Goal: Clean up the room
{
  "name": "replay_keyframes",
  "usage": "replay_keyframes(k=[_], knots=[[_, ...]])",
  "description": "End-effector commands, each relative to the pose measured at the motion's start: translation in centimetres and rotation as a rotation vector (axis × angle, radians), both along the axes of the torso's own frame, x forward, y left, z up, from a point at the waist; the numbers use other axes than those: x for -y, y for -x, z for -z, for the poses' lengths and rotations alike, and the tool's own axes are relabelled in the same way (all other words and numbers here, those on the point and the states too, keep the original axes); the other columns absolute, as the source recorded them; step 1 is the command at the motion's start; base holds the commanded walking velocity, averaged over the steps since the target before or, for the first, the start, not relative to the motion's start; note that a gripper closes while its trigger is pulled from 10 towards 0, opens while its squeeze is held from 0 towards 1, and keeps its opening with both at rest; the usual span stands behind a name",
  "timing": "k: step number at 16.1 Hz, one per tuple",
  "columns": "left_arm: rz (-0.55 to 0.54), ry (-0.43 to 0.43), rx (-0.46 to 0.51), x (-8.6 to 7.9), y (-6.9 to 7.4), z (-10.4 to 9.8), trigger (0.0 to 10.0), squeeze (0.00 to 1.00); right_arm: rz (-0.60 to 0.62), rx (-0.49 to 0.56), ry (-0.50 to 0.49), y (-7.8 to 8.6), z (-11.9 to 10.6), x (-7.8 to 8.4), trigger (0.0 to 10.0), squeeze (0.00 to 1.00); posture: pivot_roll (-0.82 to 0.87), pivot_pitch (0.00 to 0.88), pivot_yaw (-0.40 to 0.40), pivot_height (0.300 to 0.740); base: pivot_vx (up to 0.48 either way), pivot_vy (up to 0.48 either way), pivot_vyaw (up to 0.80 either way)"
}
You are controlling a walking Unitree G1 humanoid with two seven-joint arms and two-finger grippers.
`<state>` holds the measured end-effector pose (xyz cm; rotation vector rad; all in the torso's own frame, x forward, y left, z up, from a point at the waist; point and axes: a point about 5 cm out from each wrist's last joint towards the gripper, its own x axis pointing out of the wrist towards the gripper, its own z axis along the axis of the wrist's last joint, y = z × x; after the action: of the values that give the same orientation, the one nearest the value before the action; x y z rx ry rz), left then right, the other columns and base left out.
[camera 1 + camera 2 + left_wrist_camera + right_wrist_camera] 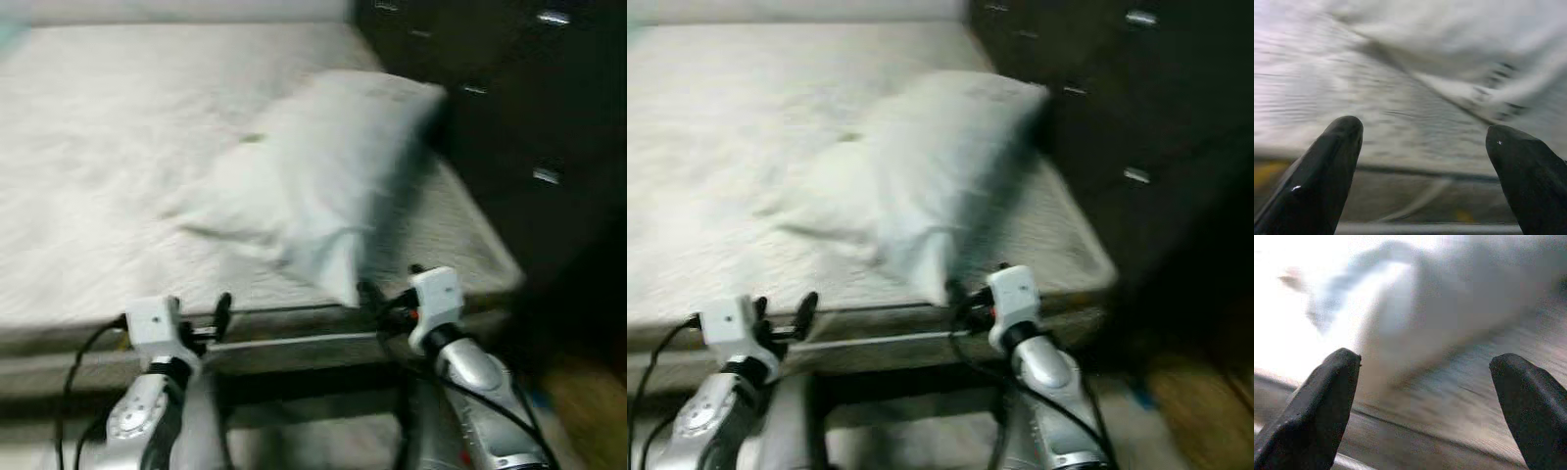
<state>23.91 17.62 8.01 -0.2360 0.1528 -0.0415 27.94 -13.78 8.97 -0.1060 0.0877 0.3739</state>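
A white pillow [323, 166] lies askew on the bare white mattress [108, 176], near the mattress's right front corner, one end hanging toward the front edge. My left gripper [217, 315] is held at the front edge of the bed, open, with nothing between its fingers [1334, 161]. My right gripper [377, 297] is also open, just below the pillow's near corner and apart from it. In the right wrist view the pillow [1449, 318] rises blurred beyond the fingers [1317, 401].
A dark chest of drawers [519, 117] with metal handles stands close against the bed's right side. The bed frame rail [284, 343] runs across in front of me. Wooden floor [588, 401] shows at the lower right. The picture is blurred.
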Motion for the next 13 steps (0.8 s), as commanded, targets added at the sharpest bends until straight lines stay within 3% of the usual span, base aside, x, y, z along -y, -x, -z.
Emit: replay_keyframes(k=[1,4,7,8,10,13], knots=[[-0.002,-0.005,-0.005,0.1,0.0,0.1,10.0,0.0,-0.003,0.021,0.018,-0.4,-0.4,0.0,10.0,0.0,-0.08,0.091,-0.019,0.479,0.0,0.0,0.77],[-0.008,-0.001,-0.009,0.1,0.0,0.3,10.0,0.0,0.012,-0.006,-0.013,-1.1,-0.6,0.0,10.0,0.0,-0.07,0.085,-0.02,0.479,0.0,0.0,0.24],[-0.009,0.001,-0.012,0.0,0.0,0.3,10.0,0.0,0.017,-0.018,-0.037,-2.1,-1.0,-1.3,10.0,0.0,-0.07,0.086,-0.018,0.479,0.0,0.0,0.0],[-0.008,0.0,-0.012,0.1,0.0,0.3,10.0,0.0,0.032,-0.028,-0.043,-2.6,-1.0,-2.0,10.0,0.0,-0.06,0.091,-0.02,0.479,0.0,0.0,0.0],[-0.027,0.01,-0.013,-0.1,0.2,0.3,10.0,0.0,0.064,0.047,-0.117,-4.1,-3.8,-4.4,10.0,0.0,-0.05,0.102,-0.012,0.479,0.0,0.0,0.0],[-0.024,0.009,-0.014,0.0,0.4,0.2,10.0,0.0,0.028,0.026,-0.167,-4.6,-4.8,-6.8,10.0,0.0,-0.04,0.108,-0.013,0.479,0.0,0.0,0.0]])
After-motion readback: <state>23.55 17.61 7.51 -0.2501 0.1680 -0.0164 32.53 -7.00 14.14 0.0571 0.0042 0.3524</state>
